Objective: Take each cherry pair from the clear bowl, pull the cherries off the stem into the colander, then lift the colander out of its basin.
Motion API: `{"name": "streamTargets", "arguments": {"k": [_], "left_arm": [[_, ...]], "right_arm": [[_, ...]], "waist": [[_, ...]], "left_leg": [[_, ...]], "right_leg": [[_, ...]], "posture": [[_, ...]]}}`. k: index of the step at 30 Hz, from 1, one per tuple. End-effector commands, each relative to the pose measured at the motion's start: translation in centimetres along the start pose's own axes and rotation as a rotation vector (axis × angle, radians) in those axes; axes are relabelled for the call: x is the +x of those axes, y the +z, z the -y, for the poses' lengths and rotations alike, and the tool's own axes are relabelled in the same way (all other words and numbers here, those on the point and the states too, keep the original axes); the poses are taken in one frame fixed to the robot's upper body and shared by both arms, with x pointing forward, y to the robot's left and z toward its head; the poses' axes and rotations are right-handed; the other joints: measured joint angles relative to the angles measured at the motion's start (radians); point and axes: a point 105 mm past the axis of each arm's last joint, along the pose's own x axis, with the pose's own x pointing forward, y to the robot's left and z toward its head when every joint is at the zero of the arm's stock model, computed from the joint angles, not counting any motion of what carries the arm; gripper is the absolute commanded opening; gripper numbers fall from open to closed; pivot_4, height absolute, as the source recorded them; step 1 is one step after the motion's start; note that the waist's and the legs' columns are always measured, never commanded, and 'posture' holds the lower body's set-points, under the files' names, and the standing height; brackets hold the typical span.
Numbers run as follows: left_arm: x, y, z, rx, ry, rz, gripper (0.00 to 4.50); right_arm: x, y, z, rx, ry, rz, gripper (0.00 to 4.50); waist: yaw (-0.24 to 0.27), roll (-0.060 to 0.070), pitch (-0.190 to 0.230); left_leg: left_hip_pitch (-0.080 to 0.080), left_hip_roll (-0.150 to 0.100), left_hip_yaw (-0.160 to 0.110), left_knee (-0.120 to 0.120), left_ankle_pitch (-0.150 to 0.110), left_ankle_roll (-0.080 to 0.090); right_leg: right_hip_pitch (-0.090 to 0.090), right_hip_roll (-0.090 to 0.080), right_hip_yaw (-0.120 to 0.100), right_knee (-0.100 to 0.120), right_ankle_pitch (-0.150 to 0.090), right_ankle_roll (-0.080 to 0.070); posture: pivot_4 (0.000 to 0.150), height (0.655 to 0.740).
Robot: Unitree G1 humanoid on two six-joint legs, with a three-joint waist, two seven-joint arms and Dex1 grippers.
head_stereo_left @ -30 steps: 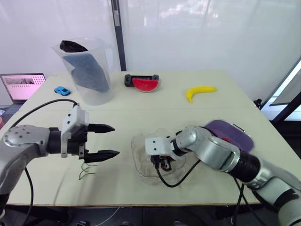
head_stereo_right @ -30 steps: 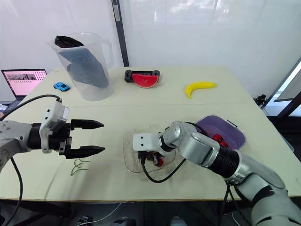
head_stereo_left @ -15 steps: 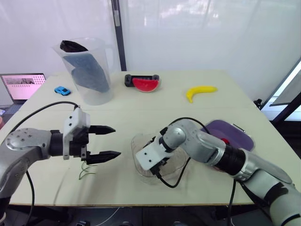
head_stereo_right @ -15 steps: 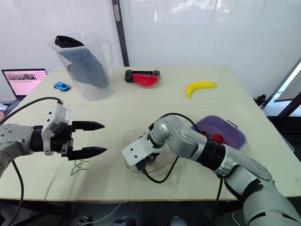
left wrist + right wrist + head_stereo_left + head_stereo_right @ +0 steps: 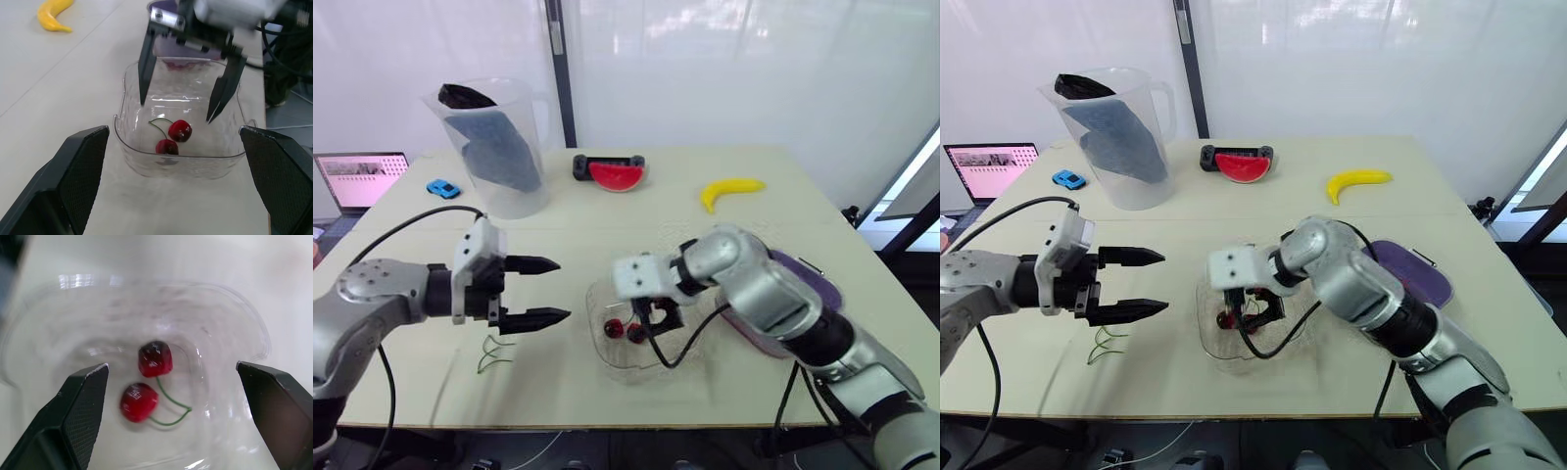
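Note:
A clear bowl (image 5: 628, 351) sits near the table's front edge. One cherry pair (image 5: 173, 136), two red cherries joined by a green stem, lies loose on its bottom (image 5: 146, 382). My right gripper (image 5: 655, 316) hangs open just above the bowl with fingers pointing down either side of the cherries, touching nothing. My left gripper (image 5: 544, 291) is open and empty to the left of the bowl, pointing toward it. The purple colander and basin (image 5: 1422, 277) stand to the bowl's right, largely hidden behind my right arm.
Bare green stems (image 5: 492, 352) lie on the table below my left gripper. At the back stand a big clear pitcher (image 5: 495, 147), a blue toy car (image 5: 441, 187), a watermelon slice (image 5: 618, 175) and a banana (image 5: 731, 190). A laptop (image 5: 357, 179) sits far left.
My right gripper, nearly shut low in the bowl a second ago, has swung round, risen and opened wide; the cherry pair now lies free. My left gripper edged slightly toward the bowl.

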Motion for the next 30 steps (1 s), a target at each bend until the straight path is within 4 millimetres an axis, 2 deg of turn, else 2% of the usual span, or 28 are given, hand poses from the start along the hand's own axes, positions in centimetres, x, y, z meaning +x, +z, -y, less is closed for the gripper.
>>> {"name": "streamTargets", "arguments": {"k": [1,4,11,15,16,17,19,22,30], "left_arm": [[0.0,0.7,-0.1,0.05,-0.007,0.01,4.5],[0.1,0.7,-0.2,0.055,-0.016,0.009,4.5],[0.3,0.8,-0.4,0.065,-0.029,0.006,4.5],[0.3,0.7,-0.6,0.077,-0.023,-0.001,4.5],[0.3,0.8,-0.7,0.078,-0.019,-0.001,4.5],[0.3,0.8,-0.8,0.078,-0.017,0.0,4.5],[0.3,0.8,-0.8,0.076,-0.016,0.002,4.5],[0.3,0.7,-0.8,0.073,-0.017,0.001,4.5],[0.3,0.6,-0.8,0.071,-0.018,-0.001,4.5]], "right_arm": [[-0.9,-1.3,-0.5,0.224,-0.034,-0.068,4.45],[-0.6,-1.8,-1.7,0.362,-0.002,-0.108,4.45],[1.6,-2.3,-1.5,0.428,-0.04,-0.12,4.45],[2.9,-3.7,-1.8,0.452,-0.063,-0.182,4.45],[3.0,-3.8,-1.8,0.45,-0.066,-0.19,3.89],[3.0,-3.8,-1.8,0.449,-0.067,-0.194,3.63],[3.1,-3.7,-1.6,0.454,-0.081,-0.195,2.54],[3.3,-3.9,-1.5,0.453,-0.091,-0.209,1.15],[3.5,-3.8,-1.5,0.447,-0.098,-0.22,1.15]], "waist": [[0.0,0.0,0.0],[-0.002,0.0,0.0],[-0.002,0.0,0.0],[-0.002,0.0,0.0],[-0.002,0.0,0.0],[-0.002,0.0,0.0],[-0.002,0.0,0.0],[-0.002,0.0,0.0],[-0.002,0.0,0.0]], "left_leg": [[0.0,0.0,0.0,0.0,0.0,0.0],[0.0,0.0,0.0,0.0,0.0,0.0],[0.0,0.0,0.0,0.0,0.0,0.0],[0.0,0.0,0.0,0.0,0.0,0.0],[0.0,0.0,0.0,0.0,0.0,0.0],[0.0,0.0,0.0,0.0,0.0,0.0],[0.0,0.0,0.0,0.0,0.0,0.0],[0.0,0.0,0.0,0.0,0.0,0.0],[0.0,0.0,0.0,0.0,0.0,0.0]], "right_leg": [[0.0,0.0,0.0,0.0,0.0,0.0],[0.0,0.0,0.0,0.0,0.0,0.0],[-0.001,0.0,0.0,0.0,0.0,0.0],[-0.001,-0.001,0.0,0.0,0.0,0.0],[-0.001,-0.001,0.0,0.0,0.0,0.0],[-0.001,-0.001,0.0,0.0,0.0,0.0],[-0.001,-0.001,0.0,0.0,0.0,0.0],[-0.001,-0.001,0.0,0.0,0.0,0.0],[-0.001,0.0,0.0,0.0,0.0,0.0]], "posture": [[0.15,0.74],[0.15,0.74],[0.15,0.74],[0.15,0.74],[0.15,0.74],[0.15,0.74],[0.15,0.74],[0.15,0.74],[0.15,0.74]]}}
